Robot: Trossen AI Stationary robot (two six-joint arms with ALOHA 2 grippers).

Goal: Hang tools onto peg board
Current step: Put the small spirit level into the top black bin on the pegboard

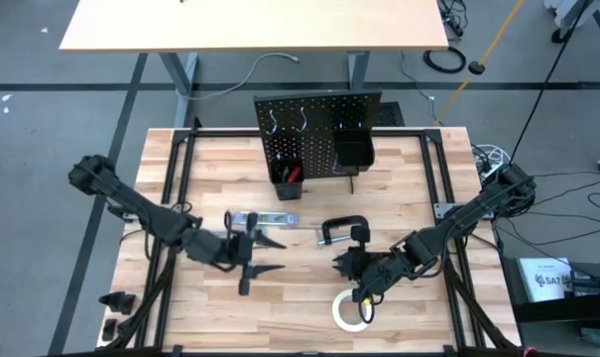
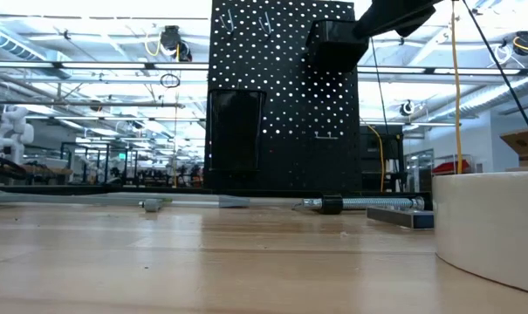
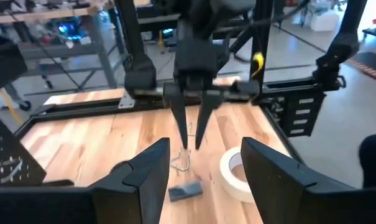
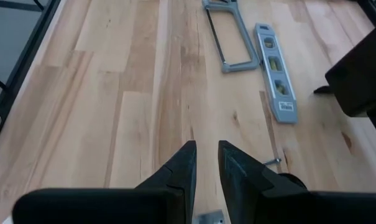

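The peg board (image 1: 317, 134) stands upright at the far middle of my worktop (image 1: 230, 159), black and perforated, with silver hooks (image 1: 288, 123) near its top edge. Two black bins hang on it: one bin (image 1: 285, 171) low down with something red showing inside, the other bin (image 1: 353, 150) higher and beside it. Most of the tools lie flat on the worktop, well apart from the board. The black C-clamp (image 1: 341, 232) lies in front of the board, near my right tool. The silver level (image 4: 276, 71) and the grey hacksaw (image 4: 227, 36) lie side by side toward my left arm. The white tape roll (image 1: 350, 311) sits at the near edge, just beside my right tool.

My left tool (image 1: 263, 255) hovers high over the worktop next to the level, its fingers spread apart with nothing between them. My right tool (image 1: 343, 265) is well above the worktop, between the C-clamp and the tape roll; its fingers (image 4: 184, 168) stand close together with a narrow gap, and I see nothing held between them.
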